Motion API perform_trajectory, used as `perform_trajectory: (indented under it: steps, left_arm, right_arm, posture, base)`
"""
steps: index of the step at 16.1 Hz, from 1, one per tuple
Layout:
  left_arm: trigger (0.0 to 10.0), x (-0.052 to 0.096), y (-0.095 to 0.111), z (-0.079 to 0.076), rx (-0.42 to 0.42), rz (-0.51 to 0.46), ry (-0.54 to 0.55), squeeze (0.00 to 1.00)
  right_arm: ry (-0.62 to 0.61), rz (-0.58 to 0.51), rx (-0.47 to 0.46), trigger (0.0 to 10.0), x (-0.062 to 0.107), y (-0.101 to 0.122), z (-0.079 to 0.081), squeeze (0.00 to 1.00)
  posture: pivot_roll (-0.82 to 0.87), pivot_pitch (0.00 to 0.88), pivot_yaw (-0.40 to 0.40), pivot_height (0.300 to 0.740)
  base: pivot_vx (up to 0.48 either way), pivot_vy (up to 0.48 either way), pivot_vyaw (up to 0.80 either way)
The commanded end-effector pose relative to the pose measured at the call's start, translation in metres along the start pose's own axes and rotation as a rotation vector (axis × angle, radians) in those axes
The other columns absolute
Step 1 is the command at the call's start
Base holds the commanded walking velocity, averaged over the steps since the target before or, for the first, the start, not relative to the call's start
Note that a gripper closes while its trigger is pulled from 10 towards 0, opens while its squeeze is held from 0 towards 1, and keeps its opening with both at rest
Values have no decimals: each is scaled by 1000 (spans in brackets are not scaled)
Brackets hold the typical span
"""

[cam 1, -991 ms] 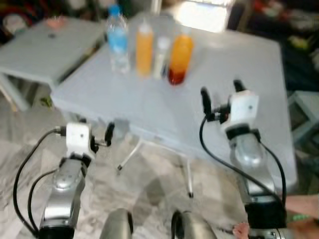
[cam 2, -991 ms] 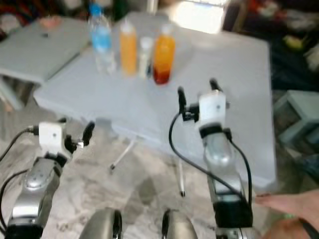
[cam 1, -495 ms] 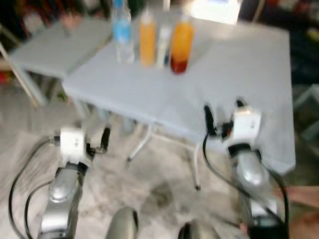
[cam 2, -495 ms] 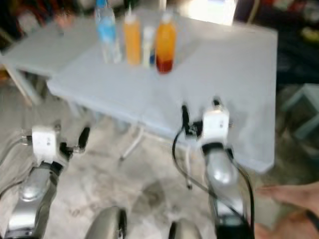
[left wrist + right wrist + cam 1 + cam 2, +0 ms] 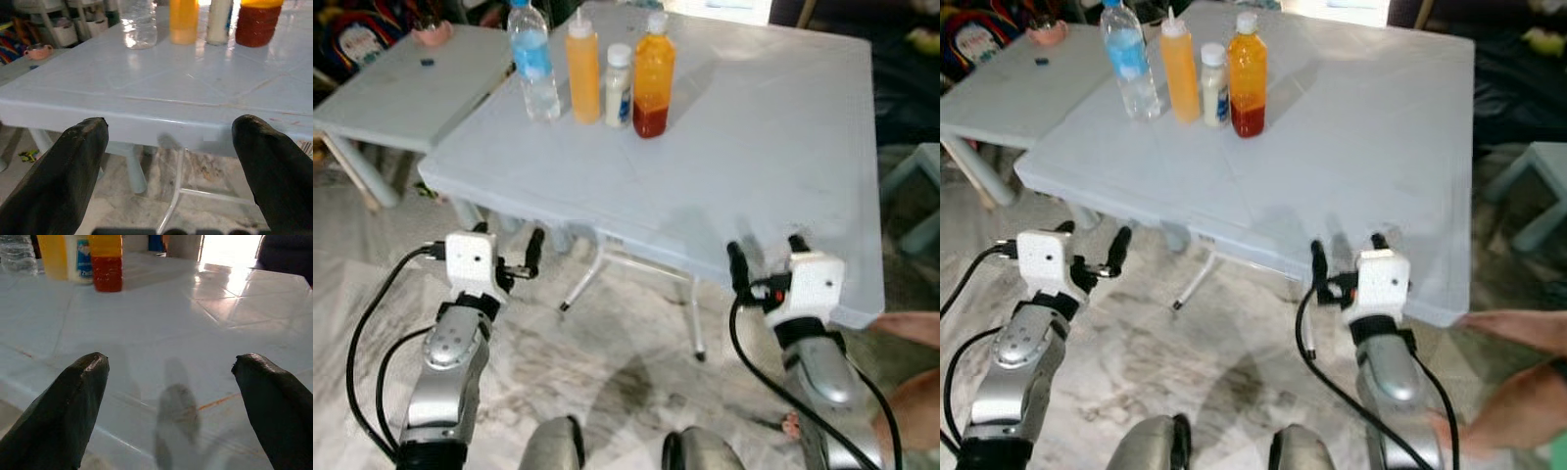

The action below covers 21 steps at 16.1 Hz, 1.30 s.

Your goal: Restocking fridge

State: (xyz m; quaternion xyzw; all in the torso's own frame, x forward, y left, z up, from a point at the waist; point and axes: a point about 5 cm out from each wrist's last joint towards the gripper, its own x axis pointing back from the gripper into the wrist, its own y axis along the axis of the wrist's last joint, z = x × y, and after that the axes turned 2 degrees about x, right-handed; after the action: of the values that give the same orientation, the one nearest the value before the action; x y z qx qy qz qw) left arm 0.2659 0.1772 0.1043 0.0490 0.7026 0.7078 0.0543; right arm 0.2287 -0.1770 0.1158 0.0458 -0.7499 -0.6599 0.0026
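Four bottles stand in a row at the far left of the white table (image 5: 754, 147): a clear water bottle (image 5: 531, 59) with a blue label, an orange squeeze bottle (image 5: 582, 64), a small white bottle (image 5: 619, 86) and an orange juice bottle (image 5: 652, 76) with a red bottom. My left gripper (image 5: 509, 243) hangs open just above tabletop height, in front of the table's near edge. At the near right edge my right gripper (image 5: 766, 257) is open, level with the tabletop. Both wrist views look across the table at the bottles between wide-apart fingers (image 5: 73, 171) (image 5: 63, 406).
A second white table (image 5: 401, 83) adjoins on the left, with a pink cup (image 5: 431, 32) at its far end. A pale stool (image 5: 925, 186) stands at the right. A person's leg (image 5: 1518, 392) reaches in at the lower right. Table legs (image 5: 693, 318) stand on marbled floor.
The whole view has shifted and sharpened as the camera moved. My right gripper, earlier over the tabletop, now sits at its near edge. Both grippers stay open.
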Motion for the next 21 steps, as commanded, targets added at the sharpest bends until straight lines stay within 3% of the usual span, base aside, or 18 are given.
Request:
perform_trajectory:
  steps: [1, 3, 5, 7, 9, 12, 15, 21]
  left_arm:
    - [10000, 2, -7, 2, -1, 42, -5, 0]
    - [10000, 2, -12, 3, 19, 48, 10, 0]
    - [10000, 2, -14, 1, 39, 32, 28, 0]
    - [10000, -2, -11, -3, 62, 12, 41, 0]
    - [10000, -5, -8, -9, 62, 0, 11, 0]
    - [10000, -5, -7, -5, 47, -8, 16, 0]
    - [10000, -12, -4, -4, 44, -28, 16, 0]
    - [10000, -14, -7, -7, 48, -31, 16, 0]
  right_arm:
    - [8, -19, 2, 10000, 3, 7, 1, 0]
    - [28, -49, 2, 10000, 3, 11, 9, 0]
    - [-57, -42, -60, 10000, -2, 8, 12, 0]
    - [-80, -87, -46, 10000, -21, 15, 16, 0]
    - [-49, -84, -48, 10000, -27, 15, 15, 0]
    - [-66, -64, -47, 10000, -30, 8, 11, 0]
    - [-44, -75, -51, 10000, -33, 11, 19, 0]
    - [-46, -87, -29, 10000, -35, 12, 11, 0]
  posture:
    - [-56, 80, 88, 740]
    - [-76, 57, 78, 740]
    - [-68, 23, 44, 740]
    - [-64, 10, 46, 740]
    - [-44, 7, 43, 740]
    - [-26, 4, 34, 740]
    - [-43, 0, 24, 740]
    - [-58, 0, 23, 740]
  base:
    - [0, 0, 0]
    - [0, 0, 0]
    - [0, 0, 0]
    - [127, 0, 0]
    - [268, 0, 0]
    - [304, 0, 0]
    - [339, 0, 0]
    - [352, 0, 0]
